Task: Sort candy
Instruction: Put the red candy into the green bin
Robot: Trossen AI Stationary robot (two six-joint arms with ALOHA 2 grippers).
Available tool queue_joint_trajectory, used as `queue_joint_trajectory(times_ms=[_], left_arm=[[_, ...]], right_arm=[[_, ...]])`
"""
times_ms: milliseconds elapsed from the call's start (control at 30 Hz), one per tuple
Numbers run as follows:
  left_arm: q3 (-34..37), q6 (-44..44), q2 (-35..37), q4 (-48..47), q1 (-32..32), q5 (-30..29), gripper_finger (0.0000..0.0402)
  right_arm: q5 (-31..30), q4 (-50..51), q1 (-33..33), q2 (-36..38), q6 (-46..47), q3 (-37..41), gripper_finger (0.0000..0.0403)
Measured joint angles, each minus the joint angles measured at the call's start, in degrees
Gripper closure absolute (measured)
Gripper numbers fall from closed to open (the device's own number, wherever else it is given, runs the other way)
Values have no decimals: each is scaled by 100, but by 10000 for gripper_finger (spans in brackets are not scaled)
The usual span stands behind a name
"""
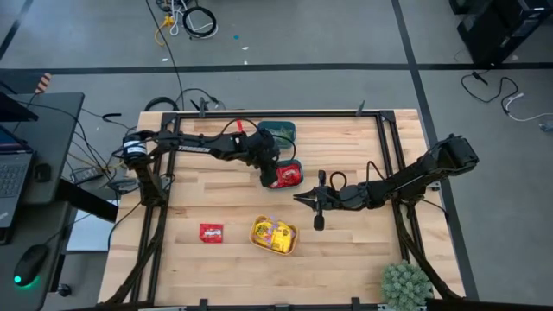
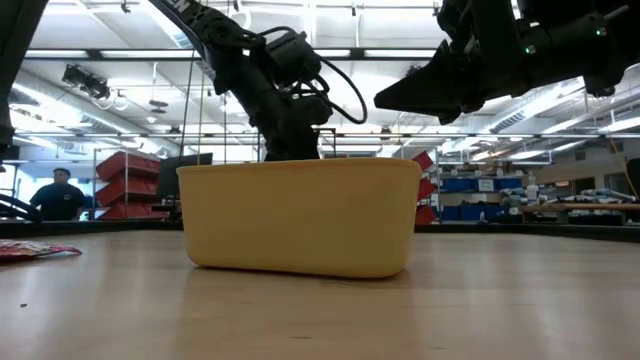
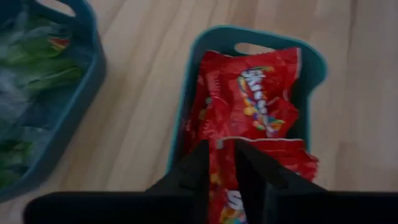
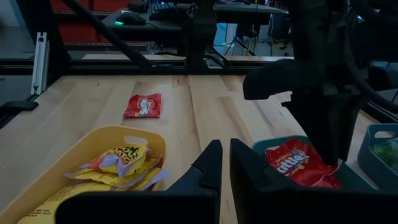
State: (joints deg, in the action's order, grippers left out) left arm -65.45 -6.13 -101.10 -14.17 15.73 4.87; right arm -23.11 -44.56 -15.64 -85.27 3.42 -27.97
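A teal bin (image 1: 300,164) holds red candy packets (image 3: 249,93). My left gripper (image 3: 221,149) hangs over this bin, pointing down, slightly open. A second teal bin (image 1: 276,130) at the far side holds green leafy things. A yellow bin (image 1: 259,243) nearer the front holds yellow packets (image 4: 124,162). One red packet (image 1: 212,231) lies flat on the table to its left. My right gripper (image 1: 299,199) hovers shut above the table, between the red bin and the yellow bin. My left gripper is slightly open over a red packet, coming from above and pointing down into the teal bin. The packet's body (image 3: 280,158) spreads out beside the fingers over the other red packets.
The yellow bin (image 2: 300,215) fills the middle of the low view. A green plant (image 1: 406,283) stands at the table's near right corner. Bare wood lies right of the bins. A person (image 2: 60,195) stands far behind the table.
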Motion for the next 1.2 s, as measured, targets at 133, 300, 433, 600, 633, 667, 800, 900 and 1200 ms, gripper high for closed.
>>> queue_joint_trajectory(times_ms=[133, 300, 433, 600, 633, 667, 800, 900, 1200], left_arm=[[-37, 13, 11, -63, 4, -280, 291], [-596, 373, 19, -815, 4, -395, 276], [-1079, 859, 45, -1635, -154, -571, 300], [-775, 1156, 434, -1855, -534, -892, 383], [-619, 1105, 556, -1831, -604, -928, 392], [-440, 1052, 675, -1793, -684, -953, 393], [334, 688, 1297, -1559, -1073, -973, 393], [782, 213, 1765, -1807, -1457, -963, 398], [1137, -2009, 2403, -3322, -3156, -666, 398]], right_arm=[[1, 9, 0, 0, 2, 0, 384], [1, 11, 37, 0, 4, 0, 384], [-209, 18, 214, 0, 173, 0, 385], [-58, 401, 501, -7, 157, -130, 396], [53, 493, 543, -7, 156, -192, 398], [113, 561, 566, -7, 140, -239, 400], [205, 614, 570, -7, 1, -287, 402], [218, 653, 532, -7, 47, -291, 398], [219, 664, 490, -7, 153, -291, 383]])
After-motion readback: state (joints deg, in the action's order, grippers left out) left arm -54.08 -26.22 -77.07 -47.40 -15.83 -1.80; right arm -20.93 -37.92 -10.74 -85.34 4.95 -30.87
